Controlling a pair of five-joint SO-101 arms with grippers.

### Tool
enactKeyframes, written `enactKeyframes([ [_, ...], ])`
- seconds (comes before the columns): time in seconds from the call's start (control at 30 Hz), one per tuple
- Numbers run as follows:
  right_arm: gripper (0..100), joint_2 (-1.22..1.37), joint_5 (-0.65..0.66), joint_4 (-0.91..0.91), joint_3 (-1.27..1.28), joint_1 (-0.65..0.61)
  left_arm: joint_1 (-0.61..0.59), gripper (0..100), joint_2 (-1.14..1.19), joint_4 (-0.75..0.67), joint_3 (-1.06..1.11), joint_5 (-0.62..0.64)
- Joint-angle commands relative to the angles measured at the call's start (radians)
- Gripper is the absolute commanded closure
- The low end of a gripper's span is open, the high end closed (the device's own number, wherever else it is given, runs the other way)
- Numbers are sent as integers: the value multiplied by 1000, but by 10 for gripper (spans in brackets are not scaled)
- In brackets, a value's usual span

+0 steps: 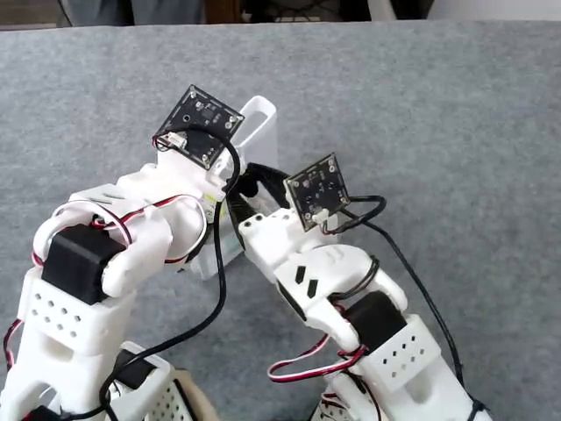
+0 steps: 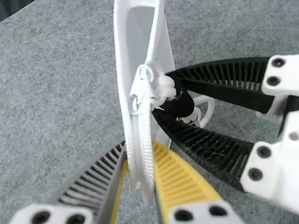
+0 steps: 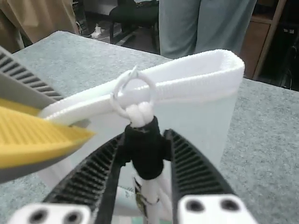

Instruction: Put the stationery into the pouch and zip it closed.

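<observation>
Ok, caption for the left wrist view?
Left gripper clamps the pouch edge while right gripper holds the zipper pull.

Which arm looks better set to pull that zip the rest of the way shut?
The right arm: the right gripper is shut on the black zipper pull, while the left gripper clamps the pouch at its zipped end, likely steadying it.

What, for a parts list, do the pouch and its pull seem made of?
The pouch: probably frosted, translucent soft plastic, as shapes show faintly through; woven white zipper tape on top. The pull: white cord in a matte black sleeve, perhaps rubber.
</observation>
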Motion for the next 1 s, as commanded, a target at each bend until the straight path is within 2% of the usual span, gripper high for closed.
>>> enactKeyframes([
  [0.0, 979, -4, 9, -25, -12, 43, 22, 973, -14, 6, -48, 5],
  [0.27, 986, -4, 12, -21, -15, 46, 22, 973, -12, 6, -47, 2],
  [0.33, 986, -5, 66, 31, -39, 55, 22, 973, -12, 6, -27, 0],
  [0.5, 986, -42, 275, 299, -213, 147, 22, 973, -14, 8, 68, -9],
  [0.67, 986, -58, 496, 500, -351, 229, 22, 973, -52, 57, 101, -104],
  [0.83, 986, -58, 560, 562, -415, 293, 22, 973, -137, 87, 110, -121],
  [0.97, 986, -56, 600, 565, -427, 377, 22, 973, -218, 147, 119, -213],
])
